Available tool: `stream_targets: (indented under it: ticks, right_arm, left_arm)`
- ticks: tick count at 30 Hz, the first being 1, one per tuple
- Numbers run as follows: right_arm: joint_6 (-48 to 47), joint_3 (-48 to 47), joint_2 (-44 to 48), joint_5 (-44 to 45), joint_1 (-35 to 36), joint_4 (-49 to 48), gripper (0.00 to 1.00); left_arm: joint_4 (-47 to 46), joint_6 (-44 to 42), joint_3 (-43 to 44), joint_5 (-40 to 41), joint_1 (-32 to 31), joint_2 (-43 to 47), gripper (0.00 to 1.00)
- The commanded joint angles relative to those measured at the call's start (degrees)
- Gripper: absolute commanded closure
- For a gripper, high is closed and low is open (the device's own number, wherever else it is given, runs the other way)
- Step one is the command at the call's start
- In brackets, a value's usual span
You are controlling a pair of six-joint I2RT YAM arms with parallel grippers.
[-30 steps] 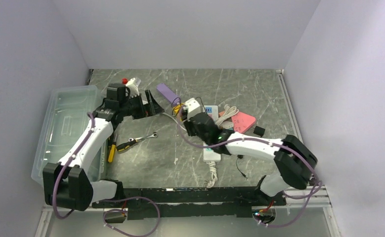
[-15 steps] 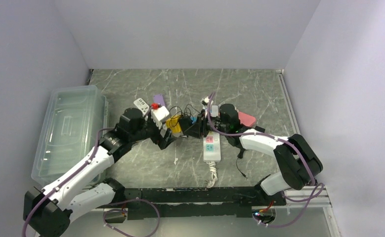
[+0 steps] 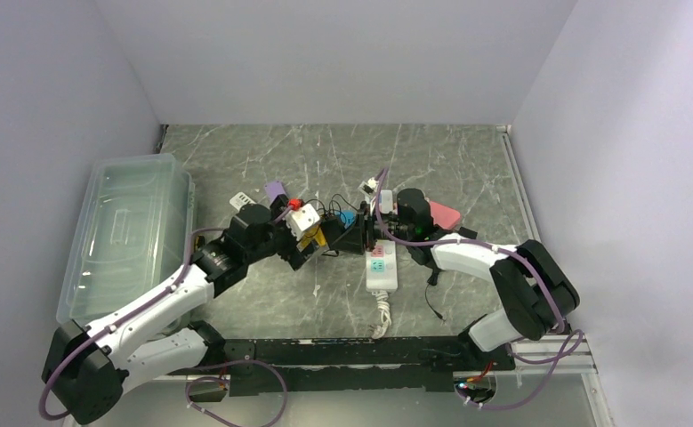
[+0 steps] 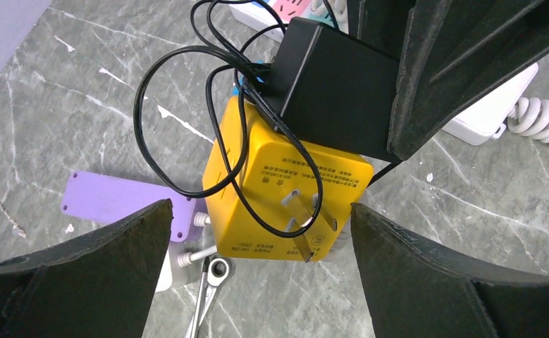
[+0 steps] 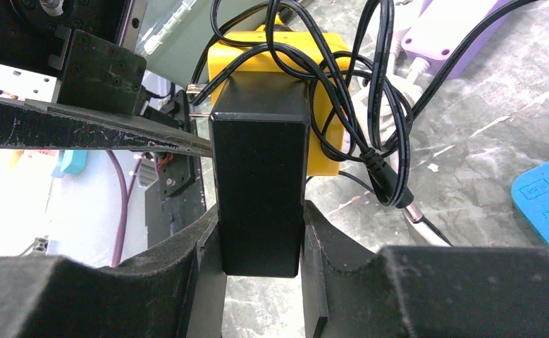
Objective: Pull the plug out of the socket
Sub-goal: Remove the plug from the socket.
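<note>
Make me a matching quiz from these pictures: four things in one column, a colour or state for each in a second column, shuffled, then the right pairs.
Things:
1. black adapter
2. yellow socket cube
3. left gripper
4. power strip

States:
A. white, with pink and teal outlets
B. open, jaws wide apart
C. clamped by the right gripper
D. metal prongs showing, black cord draped over it

Pairs: 1-C, 2-D, 3-B, 4-A

left claw [image 4: 261, 236] | swung in from a little further back and left | now straddling yellow socket cube [image 4: 335, 183]
</note>
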State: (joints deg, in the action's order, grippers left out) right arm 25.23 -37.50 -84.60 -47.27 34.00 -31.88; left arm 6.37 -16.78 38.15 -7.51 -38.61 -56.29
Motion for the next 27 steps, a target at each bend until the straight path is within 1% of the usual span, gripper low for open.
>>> stream_targets:
  ticks: [1,7,19,20,22,24,26,27]
  right_arm:
    - [1.74,-1.54,0.22,-8.04,0.98,-8.69,1.0]
    - [-1.03,-2.68,0.01,-7.58,2.04,-5.14,1.0]
    - [-2.62,-4.11,-1.42,-7.86,3.57,-2.86,1.0]
    - [-2.57,-4.16,-1.59,-7.84,3.66,-2.91,1.0]
    - [-2.68,-4.39,-1.87,-8.01,3.79,-2.66,1.0]
    - [-3.19,-4.7,-2.06,-7.74,3.96,-1.89,1.0]
    - [-3.5,-4.78,-2.15,-7.31,4.01,-1.46,1.0]
    - [-3.52,-4.82,-2.15,-7.12,4.05,-1.36,1.0]
  left_arm:
    - [-4.77,-1.55,-0.18,-3.36,0.04,-1.54,0.0]
    - [-5.53,-0.12,0.25,-1.39,0.1,-3.56,0.0]
    - [-4.79,0.37,1.04,-2.24,0.05,-5.34,0.0]
    - [-4.64,0.34,1.11,-2.19,0.1,-5.46,0.02]
    - [-4.03,0.8,1.62,-2.09,0.05,-5.65,0.07]
    - [-3.0,1.25,2.56,-2.18,0.04,-5.74,0.17]
    - [-2.3,1.39,3.04,-2.89,0.06,-5.97,0.24]
    - [-2.18,1.46,3.13,-3.47,0.05,-6.08,0.3]
